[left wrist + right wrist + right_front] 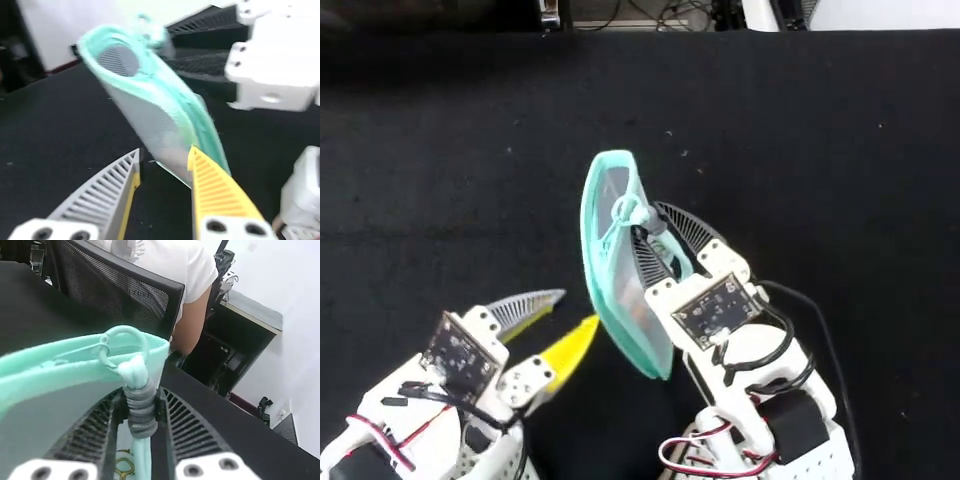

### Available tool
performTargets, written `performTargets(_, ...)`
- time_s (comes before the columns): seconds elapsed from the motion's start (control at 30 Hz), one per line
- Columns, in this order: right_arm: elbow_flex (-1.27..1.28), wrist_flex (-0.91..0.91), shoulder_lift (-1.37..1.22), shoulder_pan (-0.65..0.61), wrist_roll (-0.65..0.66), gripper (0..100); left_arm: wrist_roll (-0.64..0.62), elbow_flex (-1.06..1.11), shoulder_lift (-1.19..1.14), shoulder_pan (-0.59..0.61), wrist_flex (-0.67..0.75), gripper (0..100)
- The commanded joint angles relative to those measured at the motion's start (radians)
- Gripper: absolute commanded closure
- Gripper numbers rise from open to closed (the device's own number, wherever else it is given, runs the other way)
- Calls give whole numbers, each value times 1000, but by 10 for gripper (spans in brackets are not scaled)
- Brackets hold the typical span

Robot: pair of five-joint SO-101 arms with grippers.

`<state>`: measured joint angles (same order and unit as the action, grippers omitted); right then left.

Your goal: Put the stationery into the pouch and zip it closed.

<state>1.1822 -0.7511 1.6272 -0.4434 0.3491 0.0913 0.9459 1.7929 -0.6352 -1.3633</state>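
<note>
Your right hand clamps the zip cord, holding the pouch on edge, likely so your spread left hand can brace it.

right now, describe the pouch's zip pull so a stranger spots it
Above the black table, the right gripper holds a mint mesh pouch on edge. The pull is the mint ring on its zip edge, set apart by the grey-bound cord on it, pinched in that gripper.
</note>
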Motion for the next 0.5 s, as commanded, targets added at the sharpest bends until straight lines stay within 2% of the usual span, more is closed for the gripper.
performTargets(0.0,1,20,-1,-8,-3,986,0,-70,-2,-65,-37,832)
performTargets(0.33,-1,18,1,-8,-5,986,0,-70,-2,-77,-32,830)
performTargets(0.47,-1,12,7,-8,-5,986,2,-18,-2,18,29,830)
